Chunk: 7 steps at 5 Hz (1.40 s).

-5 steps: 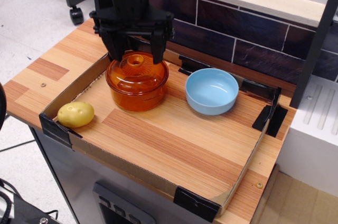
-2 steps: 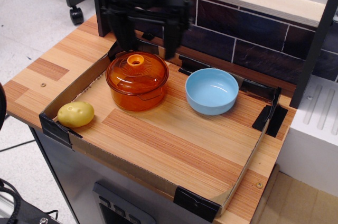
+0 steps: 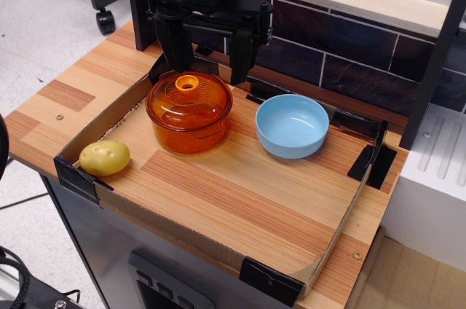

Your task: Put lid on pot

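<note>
Observation.image view: a wooden counter (image 3: 240,200) fenced by a low cardboard wall carries everything in this scene, with the black robot arm standing over its far edge. The claw (image 3: 208,68) hangs released, its two dark fingers spread wide and empty, above and just behind the pot (image 3: 189,123), touching nothing. The pot, round, deep and translucent orange, stands near the far-left corner of the walled area. The lid (image 3: 188,99), a shallow orange dome about as wide as the pot, sits level on the rim, its small round knob (image 3: 187,83) upright at the centre. No gap or tilt shows between lid and rim, so the placing looks done and the step in hand is judged to be the retreat. Any next move calls only for a clean lift straight up, keeping the fingers clear of the knob so the lid is not nudged off. A light blue bowl (image 3: 292,126), empty, stands just beside the pot toward the right edge, apart from it. A yellow potato (image 3: 105,157) lies near the left edge, close to the near-left corner, apart from the pot.
</note>
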Each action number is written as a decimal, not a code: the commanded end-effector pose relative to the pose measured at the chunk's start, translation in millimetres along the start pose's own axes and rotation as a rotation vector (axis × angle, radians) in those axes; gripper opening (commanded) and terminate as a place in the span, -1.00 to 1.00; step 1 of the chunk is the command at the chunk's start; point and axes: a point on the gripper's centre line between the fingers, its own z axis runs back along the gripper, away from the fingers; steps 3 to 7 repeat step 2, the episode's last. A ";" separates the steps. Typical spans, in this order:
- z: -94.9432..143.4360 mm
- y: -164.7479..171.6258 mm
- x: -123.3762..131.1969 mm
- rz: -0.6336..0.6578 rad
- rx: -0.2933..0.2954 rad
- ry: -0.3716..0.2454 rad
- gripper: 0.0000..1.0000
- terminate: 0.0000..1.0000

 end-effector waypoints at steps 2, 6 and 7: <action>10.9 2.8 6.5 0.007 -0.001 -0.044 1.00 1.00; 10.9 2.8 6.5 0.007 -0.001 -0.044 1.00 1.00; 10.9 2.8 6.5 0.007 -0.001 -0.044 1.00 1.00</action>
